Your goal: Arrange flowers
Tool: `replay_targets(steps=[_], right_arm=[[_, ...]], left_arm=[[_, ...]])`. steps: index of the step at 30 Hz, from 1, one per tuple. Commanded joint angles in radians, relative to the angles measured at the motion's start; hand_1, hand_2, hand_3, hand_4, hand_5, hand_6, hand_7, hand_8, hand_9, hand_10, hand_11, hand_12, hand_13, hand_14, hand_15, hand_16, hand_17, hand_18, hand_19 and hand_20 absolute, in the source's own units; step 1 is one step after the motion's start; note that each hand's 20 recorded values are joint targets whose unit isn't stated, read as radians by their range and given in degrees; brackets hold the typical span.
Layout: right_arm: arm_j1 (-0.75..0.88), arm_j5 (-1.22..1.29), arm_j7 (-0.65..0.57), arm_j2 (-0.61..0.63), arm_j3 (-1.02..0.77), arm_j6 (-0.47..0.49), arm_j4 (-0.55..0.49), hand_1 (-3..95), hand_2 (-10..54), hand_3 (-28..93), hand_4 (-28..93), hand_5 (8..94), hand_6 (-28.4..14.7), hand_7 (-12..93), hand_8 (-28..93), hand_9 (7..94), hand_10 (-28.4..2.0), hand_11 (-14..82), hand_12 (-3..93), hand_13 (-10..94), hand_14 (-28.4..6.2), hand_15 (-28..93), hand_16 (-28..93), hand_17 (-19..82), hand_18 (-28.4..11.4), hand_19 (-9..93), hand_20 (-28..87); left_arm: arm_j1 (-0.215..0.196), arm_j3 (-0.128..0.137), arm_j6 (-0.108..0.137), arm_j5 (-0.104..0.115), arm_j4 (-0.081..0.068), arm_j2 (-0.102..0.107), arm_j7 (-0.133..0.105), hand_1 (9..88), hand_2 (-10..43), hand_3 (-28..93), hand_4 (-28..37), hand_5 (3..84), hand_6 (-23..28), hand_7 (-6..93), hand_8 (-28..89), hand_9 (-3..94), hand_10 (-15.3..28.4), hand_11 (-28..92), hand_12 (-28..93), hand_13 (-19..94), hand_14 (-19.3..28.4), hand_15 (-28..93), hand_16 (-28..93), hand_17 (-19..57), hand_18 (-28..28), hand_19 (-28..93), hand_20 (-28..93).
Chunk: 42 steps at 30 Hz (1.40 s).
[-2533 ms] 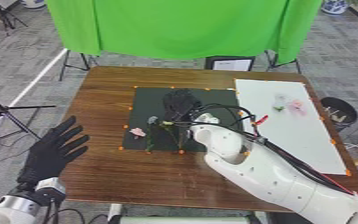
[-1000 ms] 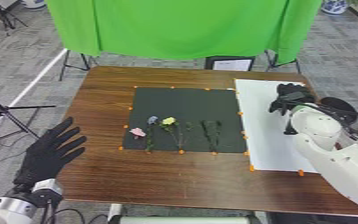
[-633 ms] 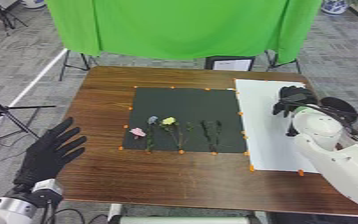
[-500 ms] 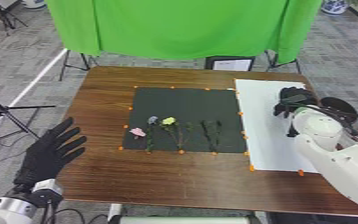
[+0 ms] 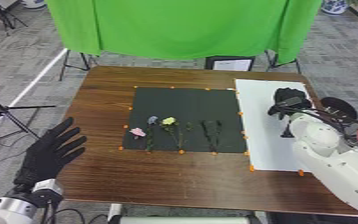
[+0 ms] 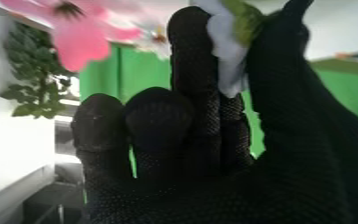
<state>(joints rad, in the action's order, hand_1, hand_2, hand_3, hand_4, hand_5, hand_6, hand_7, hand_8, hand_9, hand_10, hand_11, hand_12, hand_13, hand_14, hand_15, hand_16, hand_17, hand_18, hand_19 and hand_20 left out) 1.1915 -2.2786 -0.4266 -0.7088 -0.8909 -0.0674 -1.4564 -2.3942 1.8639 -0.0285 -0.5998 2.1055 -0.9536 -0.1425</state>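
Right hand (image 5: 288, 97) closer to bin (image 5: 343, 109)

From my end, I saw an office-like robotics lab: grey carpet tiles (image 5: 20, 70), green backdrop (image 5: 184, 30) and tripod stand (image 5: 9, 108).
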Motion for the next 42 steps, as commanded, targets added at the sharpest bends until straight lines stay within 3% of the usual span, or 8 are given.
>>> replay_targets(steps=[1, 9, 14, 22, 30, 42], right_arm=[[0.006, -0.006, 0.048, -0.006, -0.008, -0.049, -0.079, 45.6, -6.0, 81, -28, 70.7, 3.3, 44, -1, 87.7, -5.9, 26.8, 33.7, 76, -5.7, 76, 32, 38, -20.4, 93, 52], [-0.015, 0.027, 0.165, -0.063, 0.026, -0.099, -0.254, 46.0, -6.4, 81, -28, 72.0, 2.9, 43, -1, 88.1, -5.7, 26.5, 34.0, 76, -5.5, 76, 32, 38, -20.3, 93, 52], [-0.021, 0.031, 0.235, -0.112, 0.062, -0.061, -0.314, 45.8, -6.7, 82, -28, 72.2, 2.8, 43, 0, 88.3, -5.7, 26.2, 34.4, 76, -5.4, 76, 32, 38, -20.2, 93, 53], [-0.066, 0.028, 0.26, -0.201, 0.167, -0.02, -0.252, 45.8, -6.7, 82, -28, 71.8, 2.8, 43, -1, 87.8, -5.3, 24.8, 35.3, 76, -5.3, 76, 33, 38, -20.1, 93, 53], [-0.092, -0.017, 0.226, -0.269, 0.223, -0.049, -0.166, 45.8, -7.0, 82, -28, 71.6, 3.0, 43, -1, 87.9, -5.5, 24.0, 36.1, 75, -5.2, 76, 33, 38, -20.1, 93, 53], [-0.084, -0.034, 0.2, -0.294, 0.236, -0.027, -0.149, 41.9, -7.6, 79, -28, 69.3, 2.6, 42, -1, 85.3, -6.2, 26.4, 32.7, 74, -5.2, 77, 34, 37, -19.8, 93, 53]], left_arm=[[-0.015, 0.006, 0.002, 0.0, 0.007, -0.01, 0.002, 22.3, -3.5, 67, -28.3, 23.9, 2.6, 17.4, -10, 22.1, 11.0, 13, 19, 18, 16.0, 23, 2, -11.8, 23.5, 38, 9], [-0.006, -0.006, 0.001, -0.001, 0.005, -0.012, 0.005, 22.2, -3.4, 67, -28.3, 24.0, 2.7, 17.4, -10, 22.2, 11.0, 13, 19, 18, 15.9, 23, 2, -11.7, 23.5, 37, 8], [-0.004, -0.008, 0.002, -0.001, 0.005, -0.014, 0.008, 22.2, -3.4, 68, -28.3, 24.1, 2.8, 17.6, -10, 22.1, 11.1, 13, 19, 18, 16.0, 23, 1, -11.7, 23.4, 37, 8], [-0.003, -0.01, 0.004, -0.001, 0.004, -0.015, 0.013, 22.1, -3.3, 68, -28.3, 24.1, 2.8, 17.5, -10, 22.2, 11.0, 13, 19, 18, 16.0, 23, 2, -11.7, 23.5, 38, 9], [0.013, -0.02, -0.001, 0.0, -0.003, -0.009, 0.018, 22.2, -3.3, 68, -28.3, 24.2, 2.8, 17.4, -10, 22.2, 11.0, 13, 19, 18, 16.0, 23, 1, -11.7, 23.4, 37, 9], [0.021, -0.022, -0.01, 0.001, -0.007, -0.001, 0.026, 22.2, -3.1, 67, -28.3, 24.2, 2.7, 17.6, -10, 22.2, 11.0, 13, 19, 18, 16.0, 23, 1, -11.7, 23.4, 37, 9]])
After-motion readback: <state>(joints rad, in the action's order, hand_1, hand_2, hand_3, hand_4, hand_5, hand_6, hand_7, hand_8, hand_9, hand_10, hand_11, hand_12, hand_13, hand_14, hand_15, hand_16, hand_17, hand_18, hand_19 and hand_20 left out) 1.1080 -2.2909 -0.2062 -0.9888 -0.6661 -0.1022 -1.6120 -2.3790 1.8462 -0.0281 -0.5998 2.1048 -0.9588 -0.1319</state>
